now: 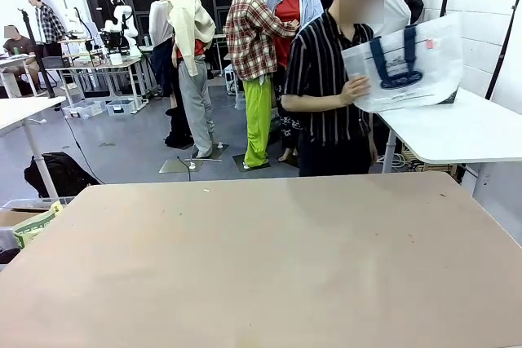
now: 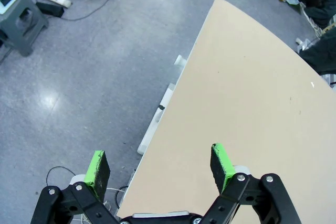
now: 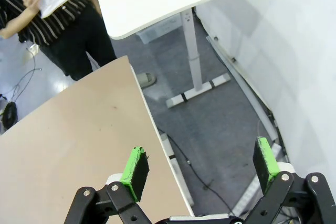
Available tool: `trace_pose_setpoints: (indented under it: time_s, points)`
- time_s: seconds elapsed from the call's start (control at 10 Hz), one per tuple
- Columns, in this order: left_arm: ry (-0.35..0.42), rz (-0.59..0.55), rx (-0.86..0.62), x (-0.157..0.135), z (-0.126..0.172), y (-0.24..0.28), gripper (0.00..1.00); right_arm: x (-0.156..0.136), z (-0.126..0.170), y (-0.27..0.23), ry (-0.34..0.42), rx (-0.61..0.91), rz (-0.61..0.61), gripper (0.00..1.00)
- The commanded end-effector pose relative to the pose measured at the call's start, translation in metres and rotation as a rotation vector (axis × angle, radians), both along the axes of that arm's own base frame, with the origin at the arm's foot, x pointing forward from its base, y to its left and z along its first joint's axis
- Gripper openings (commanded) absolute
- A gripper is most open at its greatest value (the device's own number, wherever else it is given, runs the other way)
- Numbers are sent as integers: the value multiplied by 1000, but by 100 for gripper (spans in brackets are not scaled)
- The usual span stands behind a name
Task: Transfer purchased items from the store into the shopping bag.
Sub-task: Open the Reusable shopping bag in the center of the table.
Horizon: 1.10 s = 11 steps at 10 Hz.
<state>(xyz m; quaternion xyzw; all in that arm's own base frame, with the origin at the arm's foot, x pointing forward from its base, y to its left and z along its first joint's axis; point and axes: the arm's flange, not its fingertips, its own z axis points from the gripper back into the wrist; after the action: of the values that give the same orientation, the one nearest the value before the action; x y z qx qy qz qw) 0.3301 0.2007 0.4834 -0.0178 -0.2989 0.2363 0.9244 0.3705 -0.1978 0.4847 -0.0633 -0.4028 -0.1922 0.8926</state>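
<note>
**Bag held up across the room, both grippers spread and empty**

At the far side of the bare beige surface (image 1: 269, 266) a person in a striped shirt holds the translucent whitish crinkly plastic shopping bag (image 1: 404, 63) up against their chest. One hand (image 1: 356, 89) is pressed to its near edge. The bag hangs clear of the beige surface, over the corner of a white table (image 1: 465, 132) behind it.

It looks light and floppy, a thin film that would buckle and slide under a pinch on its flat side. The dark blue strap handles (image 1: 397, 59) lie against its front and seem the sturdier place to take hold. The rim of the mouth would be the next best. A small red mark (image 1: 430, 43) sits near the top corner.

As for contents, the bag hangs flat and unbulged, so I judge it empty or nearly so, though the film is too cloudy to be sure.

The left gripper (image 2: 159, 162) stands with its green pads wide apart, grasping nothing, over the surface's edge and the grey floor. The right gripper (image 3: 200, 163) is likewise spread and empty above the opposite edge.
</note>
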Motion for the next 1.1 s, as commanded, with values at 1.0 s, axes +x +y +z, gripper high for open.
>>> trace_pose_setpoints:
  time_s: [1.0]
  points:
    - [3, -3, 8, -1, 1, 1, 100, 0, -1, 1, 14, -15, 4, 100]
